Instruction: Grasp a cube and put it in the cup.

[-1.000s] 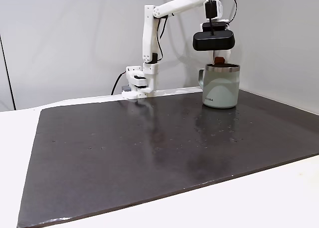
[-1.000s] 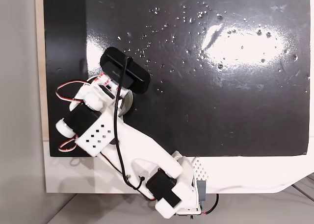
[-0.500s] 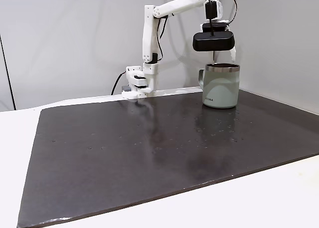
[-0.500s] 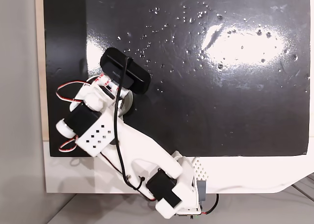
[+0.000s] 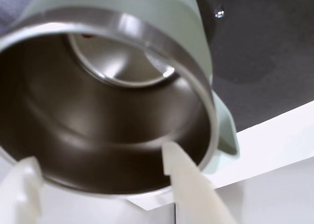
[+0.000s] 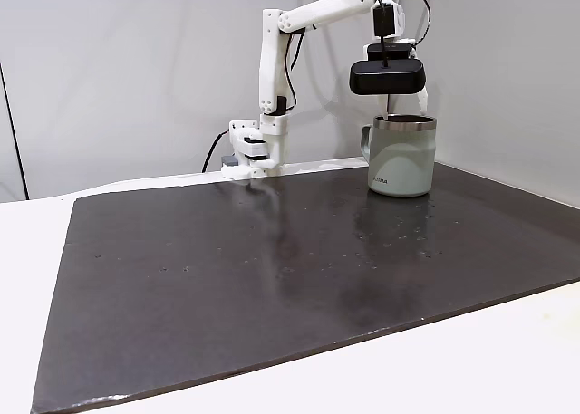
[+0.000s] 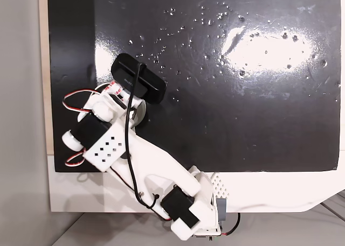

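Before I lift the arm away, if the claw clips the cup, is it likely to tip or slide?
The cup looks squat and broad-based, so tipping seems unlikely. Its steel-lined inside suggests some weight. On the glossy dark mat it would probably slide.

small dark lettering stood near the base of the cup [image 6: 401, 155], too small to be read.

From above, the arm and its black camera cover nearly all of the cup [image 7: 141, 114]. In the wrist view the cup's rim [image 5: 147, 35] runs off the left edge, and the pincer's fingers [image 5: 191, 185] are cut by the bottom edge. A reddish speck [image 5: 87, 36] inside is too small to identify.
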### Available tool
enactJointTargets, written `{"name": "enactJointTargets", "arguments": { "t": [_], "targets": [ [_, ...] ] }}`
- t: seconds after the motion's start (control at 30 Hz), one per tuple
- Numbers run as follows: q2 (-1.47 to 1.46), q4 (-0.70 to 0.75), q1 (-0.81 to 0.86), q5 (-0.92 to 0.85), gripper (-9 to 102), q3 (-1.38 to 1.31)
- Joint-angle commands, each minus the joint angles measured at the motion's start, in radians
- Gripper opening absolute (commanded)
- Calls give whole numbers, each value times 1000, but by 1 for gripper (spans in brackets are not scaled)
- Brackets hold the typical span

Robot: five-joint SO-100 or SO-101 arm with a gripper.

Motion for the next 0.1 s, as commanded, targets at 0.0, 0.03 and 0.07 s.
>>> {"name": "enactJointTargets", "arguments": {
  "t": [0.0,0.03,0.07],
  "targets": [
    [52,6,6,-2,27,-14],
    [51,6,5,-2,27,-14],
    [49,6,3,-2,27,-15]
  ]
}}
